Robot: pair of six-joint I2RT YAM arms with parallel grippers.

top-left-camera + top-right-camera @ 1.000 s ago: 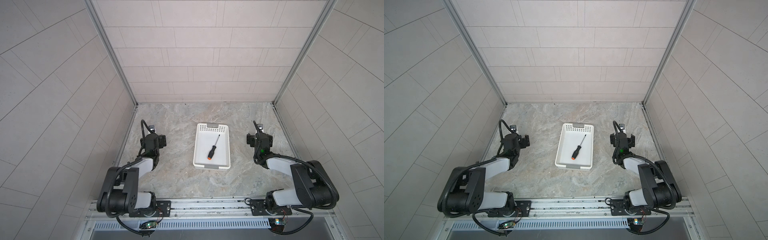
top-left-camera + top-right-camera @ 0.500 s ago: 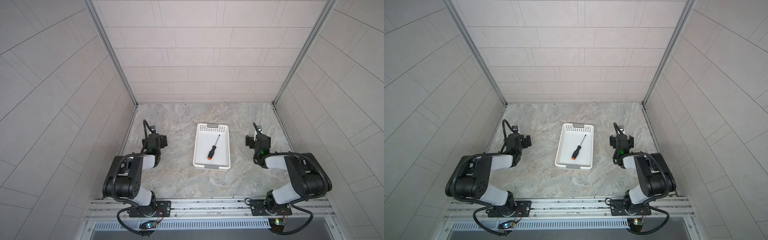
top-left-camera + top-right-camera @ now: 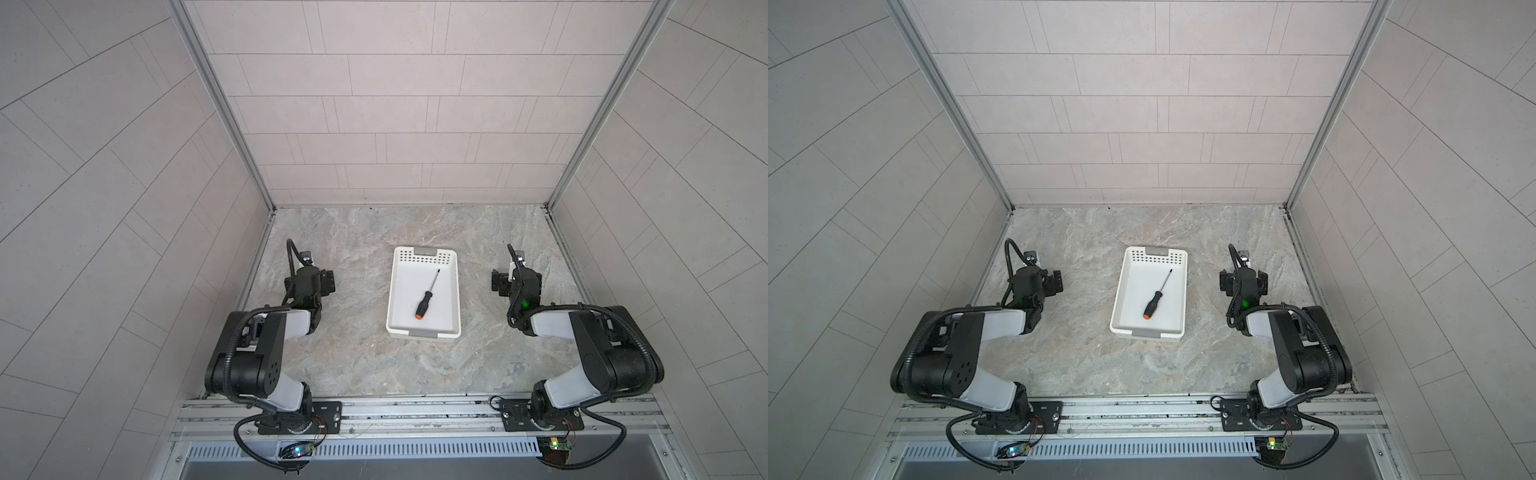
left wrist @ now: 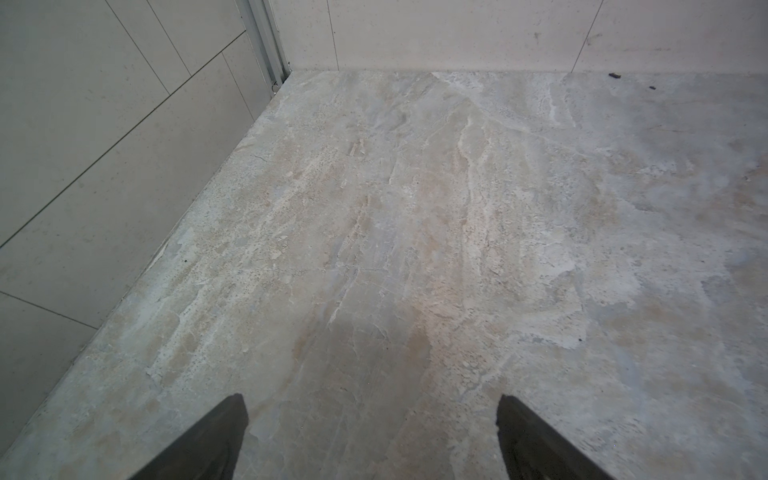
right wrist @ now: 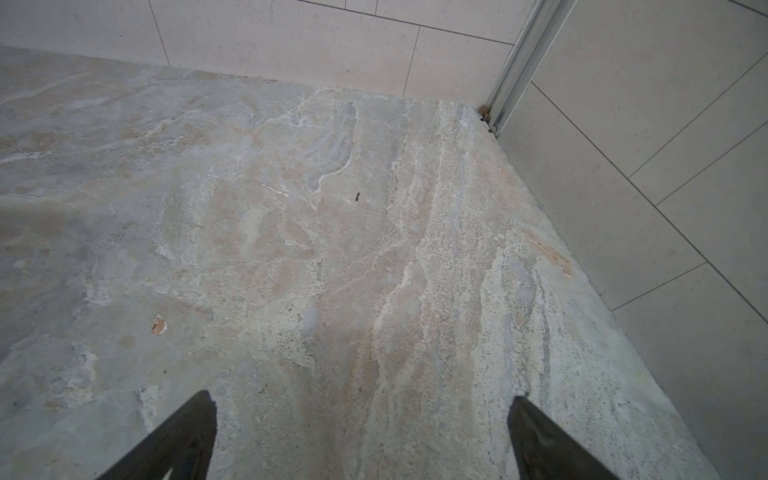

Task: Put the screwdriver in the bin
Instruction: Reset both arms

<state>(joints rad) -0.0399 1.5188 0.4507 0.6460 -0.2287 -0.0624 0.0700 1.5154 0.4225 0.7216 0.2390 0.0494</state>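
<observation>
The screwdriver, with a black handle and an orange end, lies flat inside the white bin at the middle of the table, its shaft pointing toward the back wall. My left gripper hovers low over the table to the left of the bin, open and empty. My right gripper sits to the right of the bin, also open and empty. In the wrist views each gripper shows only bare stone between its spread fingers.
Tiled walls close the table on the left, right and back. A metal rail runs along the front edge and carries both arm bases. Both arms are folded back near their bases. Small dark specks lie on the stone.
Both arms have shifted forward at the elbows while the grippers stay almost where they were. The screwdriver and the bin have not moved.
</observation>
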